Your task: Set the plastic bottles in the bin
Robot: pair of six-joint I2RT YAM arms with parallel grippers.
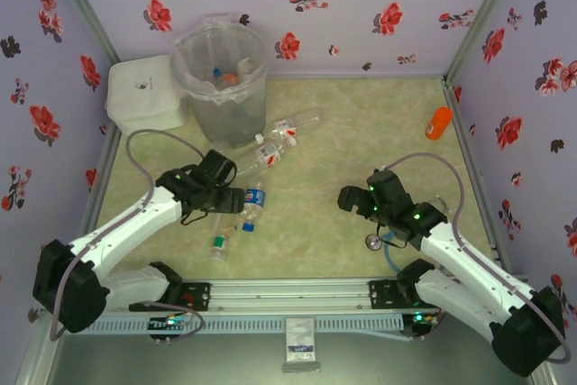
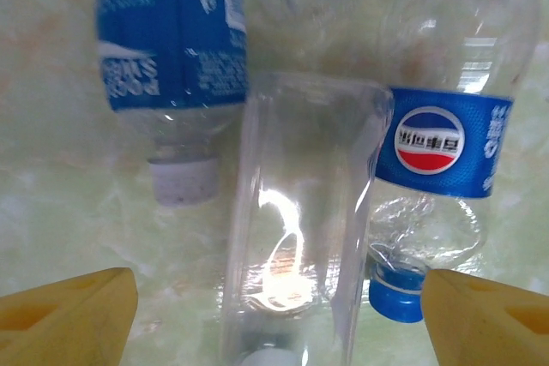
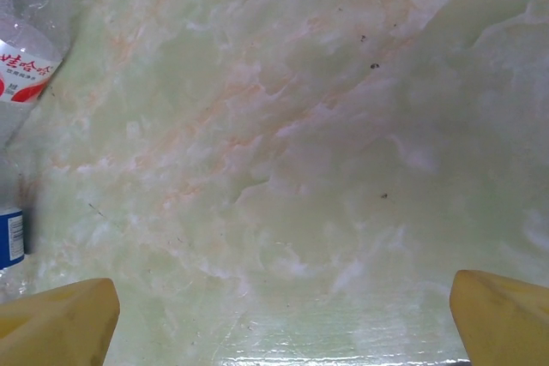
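My left gripper [image 1: 236,203] hangs low over a cluster of plastic bottles lying left of the table's middle. In the left wrist view its yellow fingers [image 2: 73,316] stand apart on either side of a clear bottle [image 2: 296,212], with a gap on each side. A Pepsi bottle [image 2: 442,147] lies to the right of it and a blue-labelled bottle [image 2: 171,32] to the upper left. Two more bottles [image 1: 293,125] lie nearer the bin [image 1: 221,78], which holds several bottles. My right gripper [image 1: 347,197] is open over bare table [image 3: 283,306].
A white lidded box [image 1: 144,92] stands left of the bin. An orange bottle-shaped object [image 1: 439,122] sits at the far right. A red-white labelled bottle [image 3: 26,32] lies at the upper left of the right wrist view. Flowered walls enclose three sides.
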